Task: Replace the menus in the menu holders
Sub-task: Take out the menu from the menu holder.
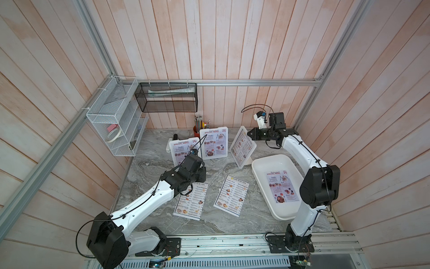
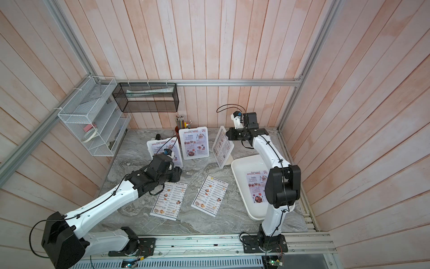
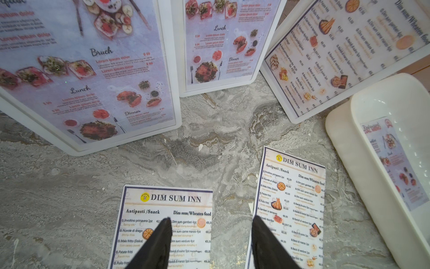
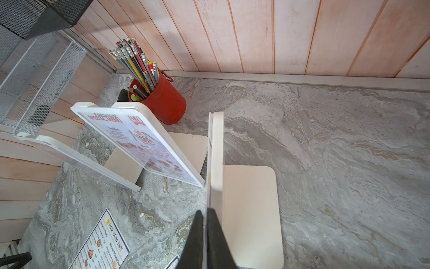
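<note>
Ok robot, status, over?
Left fingers open over loose Dim Sum menus. Right fingers shut at Dim Sum holder's top edge. Two holders show Special Menu. Nothing blocking.

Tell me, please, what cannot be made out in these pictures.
Left gripper: finger gap unclear in both top views; the left wrist view shows it open.
Right gripper: shut at the edge-on holder in the right wrist view; whether it pinches anything is unclear.
Menu in the tray: partly covered by the right arm in a top view.
Table menu: prices too small in both top views.
</note>
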Controlling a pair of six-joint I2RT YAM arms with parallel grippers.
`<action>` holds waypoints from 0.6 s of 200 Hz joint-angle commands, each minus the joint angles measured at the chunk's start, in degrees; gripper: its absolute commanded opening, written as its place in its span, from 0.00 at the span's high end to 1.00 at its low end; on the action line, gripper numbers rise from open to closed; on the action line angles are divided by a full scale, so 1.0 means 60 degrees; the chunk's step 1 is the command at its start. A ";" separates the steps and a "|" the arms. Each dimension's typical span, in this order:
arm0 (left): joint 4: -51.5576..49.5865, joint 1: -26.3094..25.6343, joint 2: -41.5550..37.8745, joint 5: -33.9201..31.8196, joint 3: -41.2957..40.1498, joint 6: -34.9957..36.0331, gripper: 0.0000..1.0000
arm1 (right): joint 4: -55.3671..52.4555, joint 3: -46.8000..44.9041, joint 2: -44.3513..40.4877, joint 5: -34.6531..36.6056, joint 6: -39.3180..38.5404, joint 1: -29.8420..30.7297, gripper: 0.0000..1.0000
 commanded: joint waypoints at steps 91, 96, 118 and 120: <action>0.0060 0.0048 -0.0177 -0.0149 -0.0163 -0.0067 0.43 | -0.0171 -0.0268 -0.0151 -0.0352 -0.0019 -0.0098 0.79; 0.0067 0.0050 -0.0162 -0.0131 -0.0148 -0.0061 0.43 | -0.0160 -0.0273 -0.0151 -0.0373 -0.0017 -0.0084 0.79; 0.0081 0.0053 -0.0138 -0.0128 -0.0124 -0.0039 0.43 | -0.0210 -0.0227 -0.0072 -0.0381 -0.0033 -0.0027 0.78; 0.0081 0.0051 -0.0140 -0.0128 -0.0130 -0.0043 0.43 | -0.0228 -0.0213 -0.0058 -0.0381 -0.0045 -0.0025 0.78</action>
